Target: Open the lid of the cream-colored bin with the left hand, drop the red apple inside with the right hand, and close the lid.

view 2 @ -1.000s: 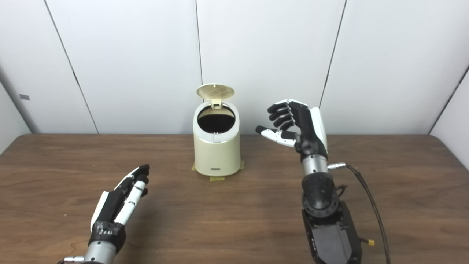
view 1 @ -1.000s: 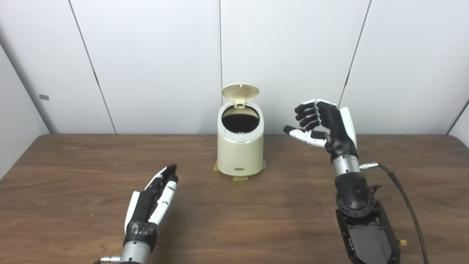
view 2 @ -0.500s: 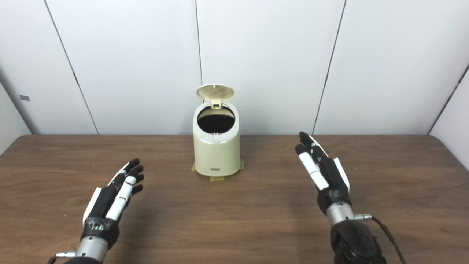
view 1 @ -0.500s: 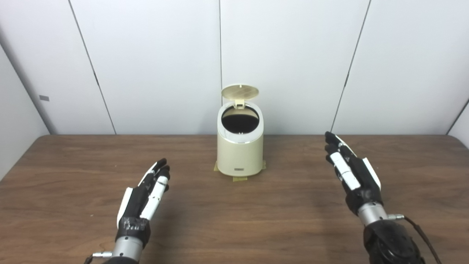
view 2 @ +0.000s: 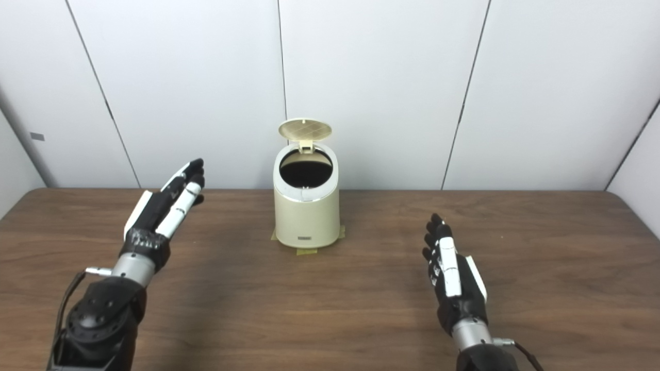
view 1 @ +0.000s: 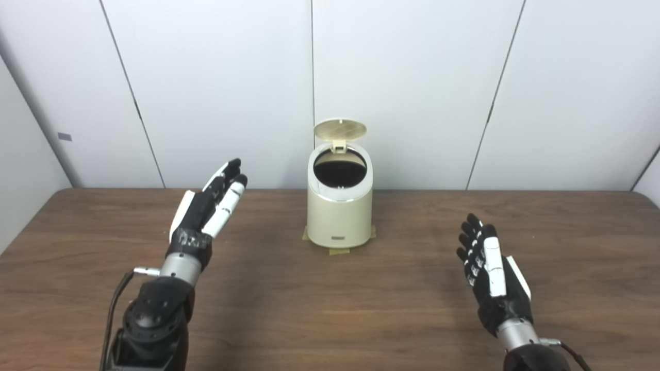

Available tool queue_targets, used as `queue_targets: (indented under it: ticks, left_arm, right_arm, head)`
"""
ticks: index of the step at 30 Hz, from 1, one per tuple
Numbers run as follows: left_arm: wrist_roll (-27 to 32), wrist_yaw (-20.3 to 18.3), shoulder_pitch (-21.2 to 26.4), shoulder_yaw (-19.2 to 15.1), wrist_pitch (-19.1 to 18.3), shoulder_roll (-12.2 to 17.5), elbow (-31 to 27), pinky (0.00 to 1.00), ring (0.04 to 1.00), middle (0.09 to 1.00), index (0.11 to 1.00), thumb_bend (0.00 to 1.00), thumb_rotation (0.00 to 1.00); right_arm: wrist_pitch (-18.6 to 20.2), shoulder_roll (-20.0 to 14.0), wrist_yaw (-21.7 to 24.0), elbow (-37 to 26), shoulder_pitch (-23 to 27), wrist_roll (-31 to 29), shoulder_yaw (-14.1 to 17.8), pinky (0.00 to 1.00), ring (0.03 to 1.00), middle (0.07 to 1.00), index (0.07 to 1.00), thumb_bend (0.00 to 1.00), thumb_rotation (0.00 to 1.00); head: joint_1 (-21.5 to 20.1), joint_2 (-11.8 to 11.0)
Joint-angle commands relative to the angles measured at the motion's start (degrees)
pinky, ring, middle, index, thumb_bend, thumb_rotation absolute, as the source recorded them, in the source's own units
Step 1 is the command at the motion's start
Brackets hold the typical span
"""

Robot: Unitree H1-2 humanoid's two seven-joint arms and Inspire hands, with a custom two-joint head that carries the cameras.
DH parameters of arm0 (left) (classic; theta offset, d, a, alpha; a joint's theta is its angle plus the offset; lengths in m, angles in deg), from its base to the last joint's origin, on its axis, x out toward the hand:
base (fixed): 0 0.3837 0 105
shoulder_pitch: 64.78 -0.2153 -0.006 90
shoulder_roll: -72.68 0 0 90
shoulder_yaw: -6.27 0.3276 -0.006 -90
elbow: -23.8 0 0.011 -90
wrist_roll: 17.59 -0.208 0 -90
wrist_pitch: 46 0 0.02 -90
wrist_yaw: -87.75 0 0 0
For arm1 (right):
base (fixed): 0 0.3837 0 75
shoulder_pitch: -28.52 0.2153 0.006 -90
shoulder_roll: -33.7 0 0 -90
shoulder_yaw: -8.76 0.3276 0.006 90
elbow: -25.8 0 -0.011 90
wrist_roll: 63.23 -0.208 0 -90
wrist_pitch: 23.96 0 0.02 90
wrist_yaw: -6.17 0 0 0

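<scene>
The cream-colored bin [view 1: 339,216] stands at the middle back of the table, its round lid [view 1: 340,130] tipped up and back, the dark mouth showing. No red apple shows in either view. My left hand [view 1: 206,208] is raised to the left of the bin, open, fingers straight and pointing up toward it, holding nothing. My right hand [view 1: 492,278] hangs low over the table, right of and nearer than the bin, open and empty with fingers extended.
The brown wooden table [view 1: 330,304] runs across the whole view. Tape patches [view 1: 337,251] sit under the bin's base. White wall panels [view 1: 412,77] stand close behind the bin. A cable [view 1: 116,304] trails from the left wrist.
My right hand came down from beside the bin's mouth and drew back to the near right. My left hand rose and moved forward on the bin's left. The lid stayed up.
</scene>
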Motion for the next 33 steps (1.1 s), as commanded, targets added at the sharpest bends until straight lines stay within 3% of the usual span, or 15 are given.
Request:
queue_targets:
  ticks: [1, 12, 15, 22, 28, 33]
  left_arm:
    - [0.86, -0.46, 5.54, -0.48, 1.78, 0.83, 0.99, 0.92, 0.955, 0.964, 0.967, 0.49, 0.81]
    - [-0.38, -2.74, 17.05, 2.55, 1.13, 2.17, 10.26, 0.90, 0.920, 0.926, 0.929, 0.50, 0.86]
    - [-1.44, -2.95, 18.61, 4.28, 1.76, 2.40, 11.90, 0.89, 0.912, 0.912, 0.916, 0.49, 0.82]
    - [-5.66, -4.62, 21.91, 8.83, 5.70, 3.21, 17.19, 0.87, 0.909, 0.905, 0.902, 0.45, 0.85]
    - [-9.98, -4.53, 23.94, 11.84, 8.57, 3.64, 21.26, 0.90, 0.910, 0.897, 0.878, 0.50, 0.85]
    - [-13.29, -5.72, 24.38, 14.13, 6.49, 3.92, 20.01, 0.90, 0.924, 0.914, 0.881, 0.56, 0.87]
  right_arm:
    - [-3.36, 0.14, -0.10, -0.49, 1.12, -0.43, 0.08, 1.00, 1.000, 1.000, 0.995, 0.63, 1.00]
    - [-4.55, 0.21, -0.52, 0.17, -0.55, 1.49, -1.29, 0.97, 0.994, 0.970, 0.981, 0.59, 1.00]
    - [-4.70, 0.19, -0.63, 0.33, -0.90, 1.95, -1.78, 0.96, 0.989, 0.967, 0.981, 0.59, 1.00]
    - [-7.74, -0.39, -0.98, 1.41, -1.74, 4.99, -3.25, 0.96, 0.980, 0.957, 0.971, 0.58, 1.00]
    - [-8.70, -0.32, -1.12, 1.93, -1.79, 6.03, -3.70, 0.96, 0.973, 0.948, 0.965, 0.58, 1.00]
    - [-9.35, -0.78, -1.08, 2.78, -1.71, 7.41, -4.43, 0.94, 0.960, 0.945, 0.968, 0.60, 1.00]
  head:
    - [0.26, -0.17]
    - [0.64, -0.27]
    - [0.65, -0.40]
    - [0.33, -0.46]
    - [0.32, -0.66]
    - [0.15, -0.57]
